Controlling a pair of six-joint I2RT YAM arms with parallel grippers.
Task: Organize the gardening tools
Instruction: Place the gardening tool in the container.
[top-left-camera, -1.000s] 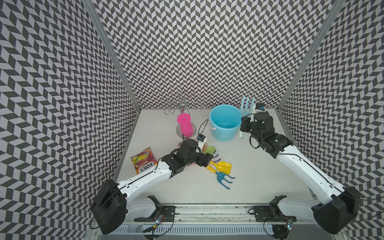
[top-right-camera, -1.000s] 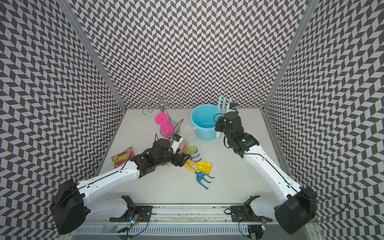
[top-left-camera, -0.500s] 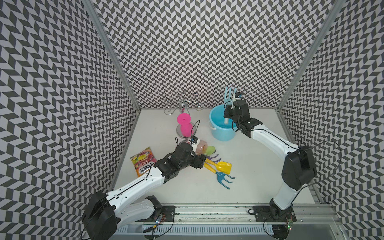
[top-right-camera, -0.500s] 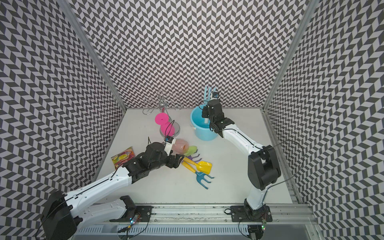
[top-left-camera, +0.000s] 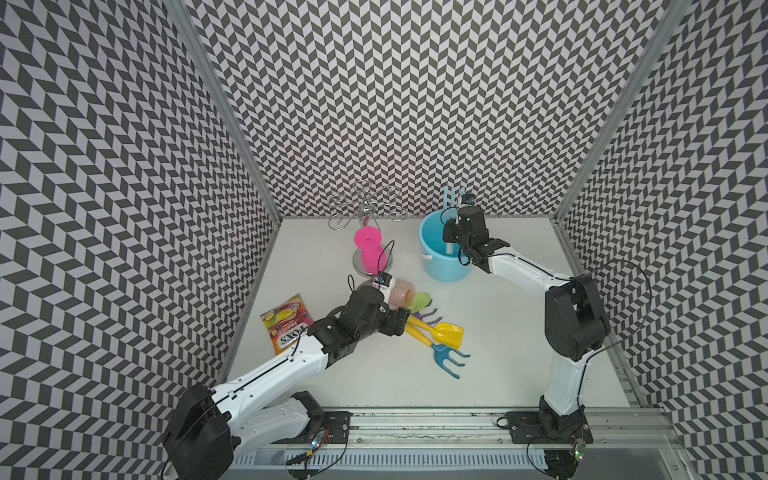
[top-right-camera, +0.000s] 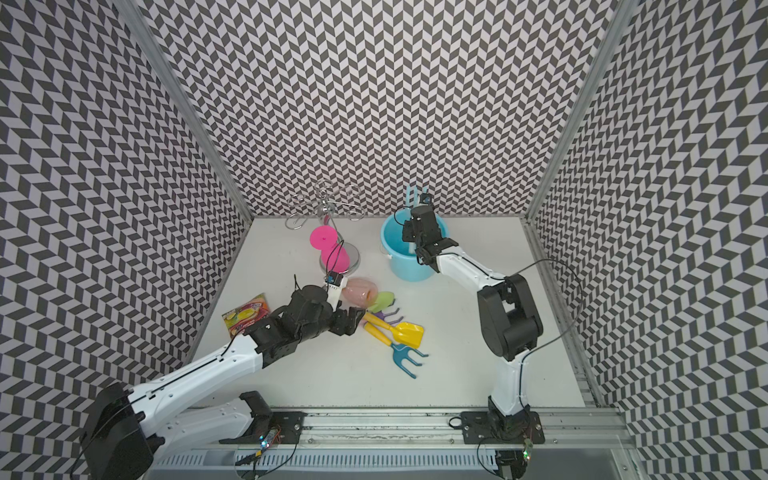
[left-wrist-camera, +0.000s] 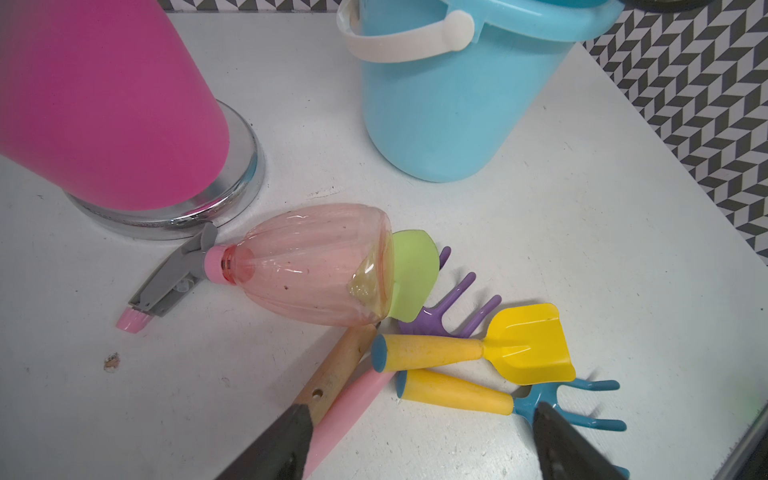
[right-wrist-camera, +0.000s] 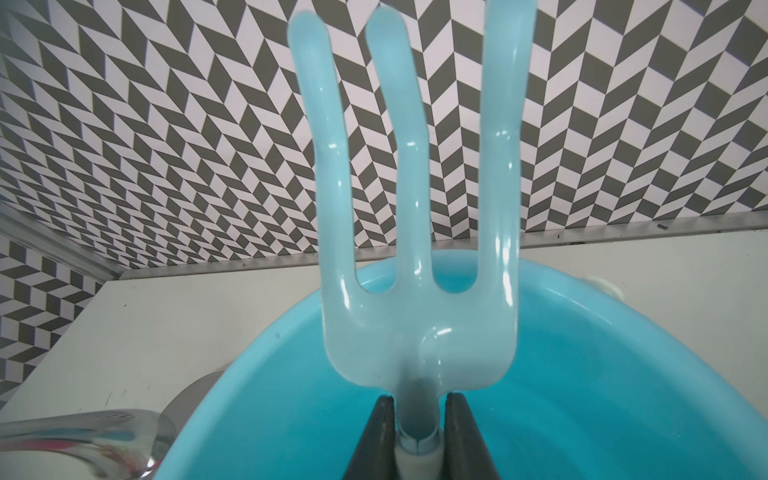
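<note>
- The right end effector (right-wrist-camera: 419, 401) is clamped on the narrow neck of the pale-blue fork (right-wrist-camera: 415, 332). The tines point up and the handle points down into the blue bucket (right-wrist-camera: 623, 374). Gripping at the neck probably lets the handle enter first, so the tool ends up standing upright.
- In both top views this fork is at upper centre-right, over the bucket's mouth. I cannot tell whether its handle touches the bottom.
- The fork is glossy moulded plastic with three rounded tines, and the bucket is equally slick.
- The left end effector (left-wrist-camera: 422, 411) hangs empty with its jaws wide apart over the heap on the white table (left-wrist-camera: 582, 187), seemingly lining up on a handle.
- In the heap, the translucent, ribbed spray bottle (left-wrist-camera: 316, 266) lies on its side with its base overlapping the green trowel (left-wrist-camera: 415, 274).
- The purple fork (left-wrist-camera: 457, 307), yellow shovel (left-wrist-camera: 528, 345) and blue rake (left-wrist-camera: 573, 407) fan out beside it, touching, with matte tapered handles.
- The smooth pink cup (left-wrist-camera: 104, 104) on its chrome stand (left-wrist-camera: 241, 166) is just beside the bottle's nozzle.
- The snack packet (top-left-camera: 286, 322) lies flat near the left wall.
</note>
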